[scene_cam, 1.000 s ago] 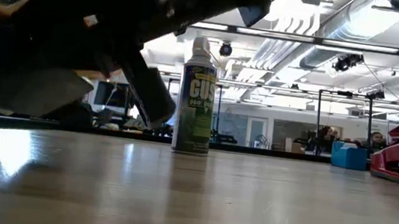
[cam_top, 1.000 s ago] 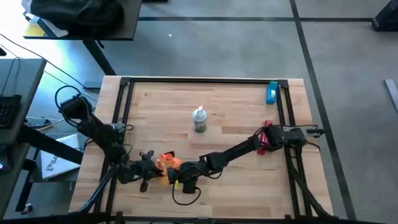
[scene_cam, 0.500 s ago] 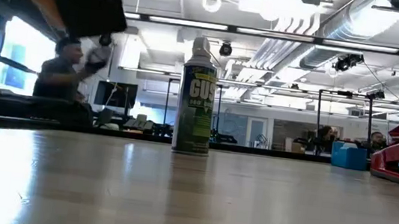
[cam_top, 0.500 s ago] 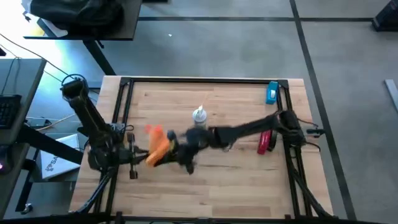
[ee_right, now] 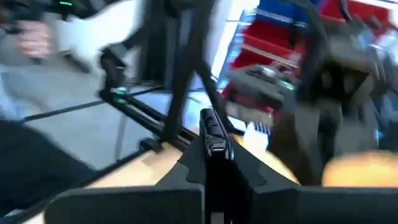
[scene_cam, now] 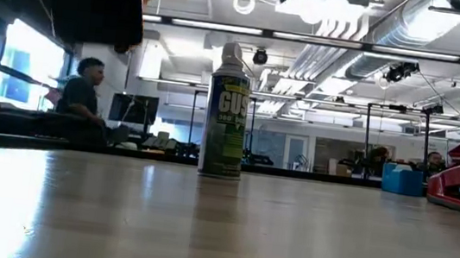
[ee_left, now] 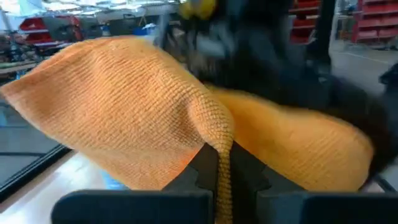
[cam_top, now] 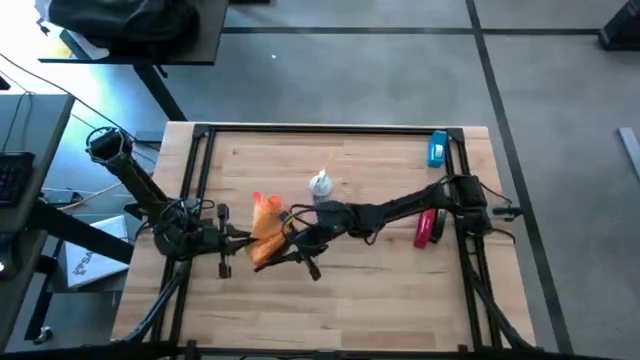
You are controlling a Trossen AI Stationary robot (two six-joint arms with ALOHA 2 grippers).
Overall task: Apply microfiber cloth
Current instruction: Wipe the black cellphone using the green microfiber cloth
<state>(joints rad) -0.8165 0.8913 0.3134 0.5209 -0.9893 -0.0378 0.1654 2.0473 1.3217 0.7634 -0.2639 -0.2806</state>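
**What I Can Count**

I see one orange microfiber cloth, one green spray can, one blue thing and one red thing. I have two arms. A few people sit far behind my table.

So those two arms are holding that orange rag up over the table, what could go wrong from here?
Two things, I'd guess. The left gripper pinches only a thin fold of the microfiber cloth, so it might slip free. The right gripper, shut on a thin black object, sits very close to the left one, so the arms could bump. The spray can stands upright just beyond them and could be knocked over.
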